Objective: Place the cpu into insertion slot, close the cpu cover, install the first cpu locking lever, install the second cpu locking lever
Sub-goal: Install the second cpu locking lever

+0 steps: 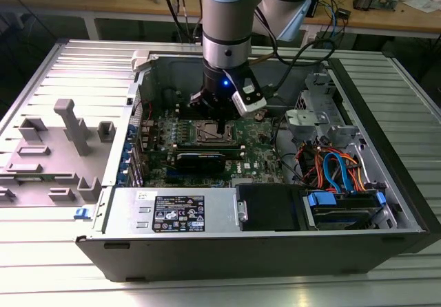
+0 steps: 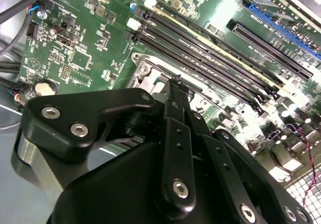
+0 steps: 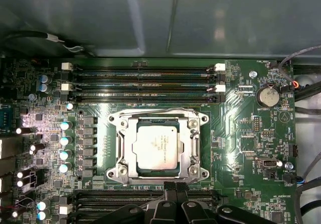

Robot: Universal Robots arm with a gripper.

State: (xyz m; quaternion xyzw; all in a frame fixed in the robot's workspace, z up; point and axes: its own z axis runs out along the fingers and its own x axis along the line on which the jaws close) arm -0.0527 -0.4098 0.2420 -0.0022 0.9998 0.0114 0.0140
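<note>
Hand (image 3: pixel 174 188) fingers together, holding nothing, near socket (image 3: pixel 158 146); chip (image 3: pixel 157 145) seated, cover (image 3: pixel 122 148) down; memory slots (image 3: pixel 143 85) beside.

My exterior view looks down into the open case; both wrist views sit close over the motherboard (image 3: pixel 241 133).

Black gripper (image 2: pixel 175 83) hangs above green circuit board (image 2: pixel 90 48), near memory slots (image 2: pixel 215 63).
</note>
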